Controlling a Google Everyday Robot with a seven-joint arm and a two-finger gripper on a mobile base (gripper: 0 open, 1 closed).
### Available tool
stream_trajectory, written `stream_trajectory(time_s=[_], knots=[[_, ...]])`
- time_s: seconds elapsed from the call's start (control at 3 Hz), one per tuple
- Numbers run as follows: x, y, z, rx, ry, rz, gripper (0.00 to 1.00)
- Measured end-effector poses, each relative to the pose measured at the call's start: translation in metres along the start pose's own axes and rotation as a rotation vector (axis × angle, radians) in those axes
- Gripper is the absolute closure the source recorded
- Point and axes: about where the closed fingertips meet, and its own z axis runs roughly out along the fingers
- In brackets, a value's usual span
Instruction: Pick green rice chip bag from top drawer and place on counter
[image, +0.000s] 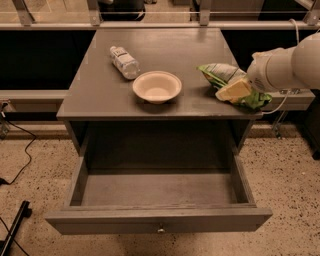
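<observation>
chip bag (222, 74): long axis back-L/front-R | gripper (233, 92) open over it, counter (165, 55) rt edge

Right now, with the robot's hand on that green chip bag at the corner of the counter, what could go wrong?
1. The chip bag lies at the front right corner of the counter, with its lower end right at the edge under the gripper. It might slip off to the floor or into the open drawer below.
2. When it pulls back, the gripper could drag the crinkly bag along.
</observation>
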Motion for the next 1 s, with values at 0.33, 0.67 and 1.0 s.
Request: stream_trajectory(time_s=[0.33, 0.67, 1.0], knots=[[0.009, 0.007, 0.000, -0.057, 0.046, -0.033, 0.00], [0.020, 0.008, -0.024, -0.117, 0.087, -0.079, 0.00], [0.023, 0.014, -0.026, -0.141, 0.102, -0.092, 0.00]])
